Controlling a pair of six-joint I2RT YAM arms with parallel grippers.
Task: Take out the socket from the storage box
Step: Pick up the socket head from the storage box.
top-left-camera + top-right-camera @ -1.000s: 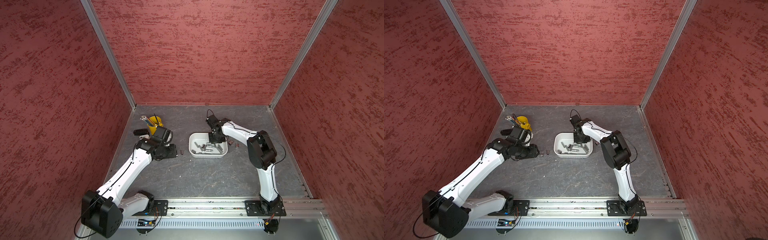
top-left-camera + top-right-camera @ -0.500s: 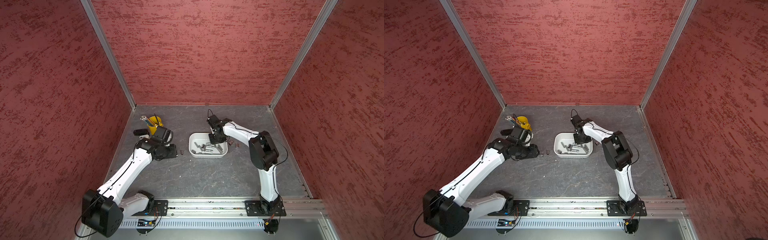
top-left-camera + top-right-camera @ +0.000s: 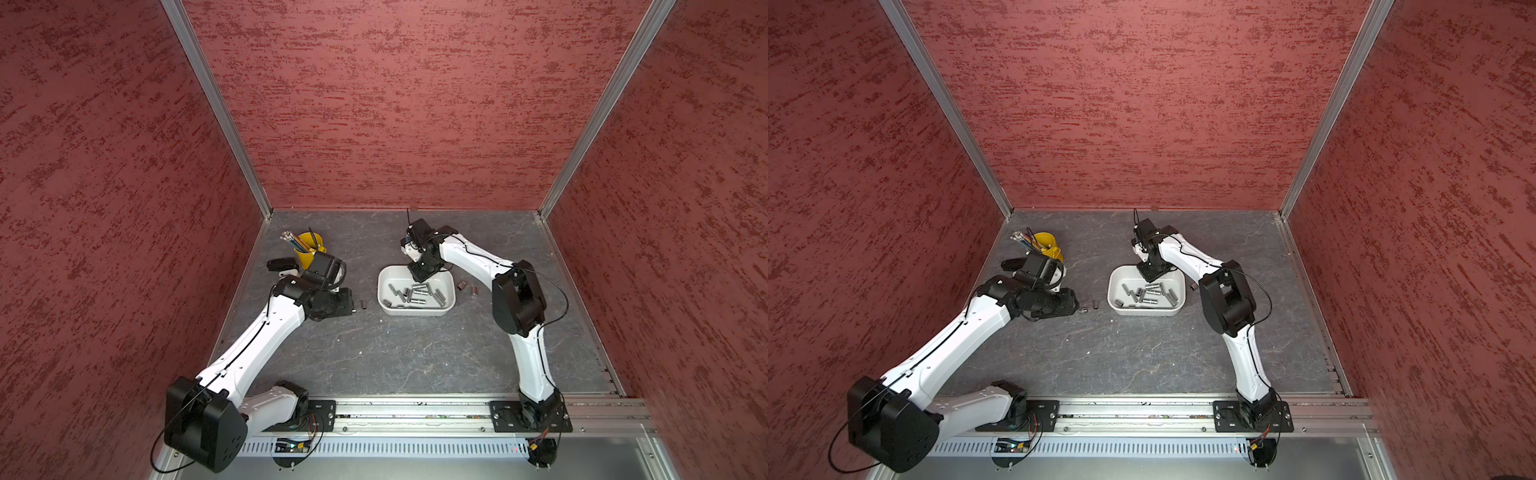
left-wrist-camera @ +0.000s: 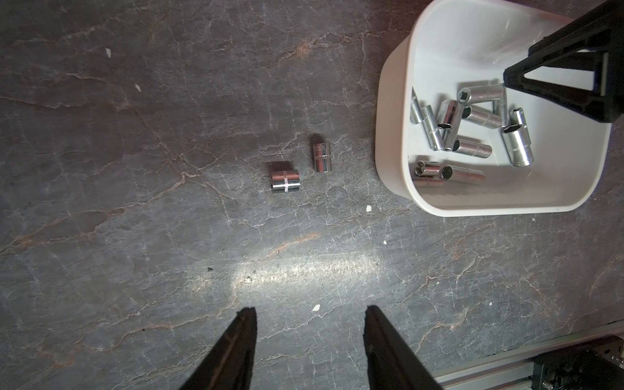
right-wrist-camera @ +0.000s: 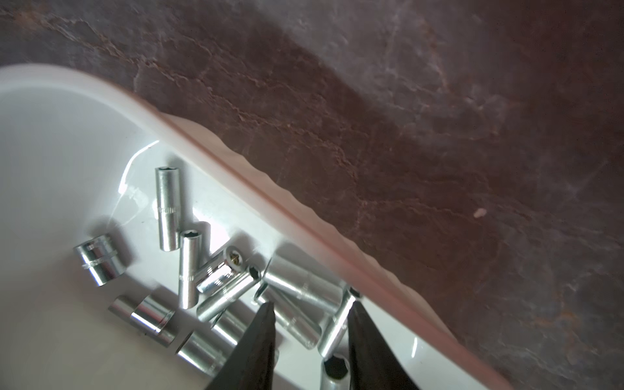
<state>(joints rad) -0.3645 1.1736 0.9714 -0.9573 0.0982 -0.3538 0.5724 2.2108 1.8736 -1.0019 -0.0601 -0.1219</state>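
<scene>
Bench [image 3: 395, 353]: dark veined slab that carries everything.
Storage box [image 3: 415, 312]: white tub near the middle of the bench, a little toward its back edge. It has smooth walls, is probably light, and is likely to slide if nudged.
Right gripper [image 5: 310, 304]: down inside the box by its back wall, jaws apart over the pile. Nothing looks clamped, though the tips hide any contact.
Left gripper [image 4: 309, 308]: jaws apart and empty, above bare bench on the side of the box toward the left edge.
Sockets [image 4: 472, 135]: chromed steel cylinders heaped on the box floor, several crossing.
Handling: rigid, dense for their size, polished and round (they will roll, or squirt out of a skewed pinch).
Hold: across the barrel at mid-length, on the knurled band where there is one, jaws square to the axis. Best to choose a socket [image 5: 293, 317] lying on top with both flanks free.
Loose sockets [image 4: 285, 181]: two short ones on the bench between the box and the left gripper.
</scene>
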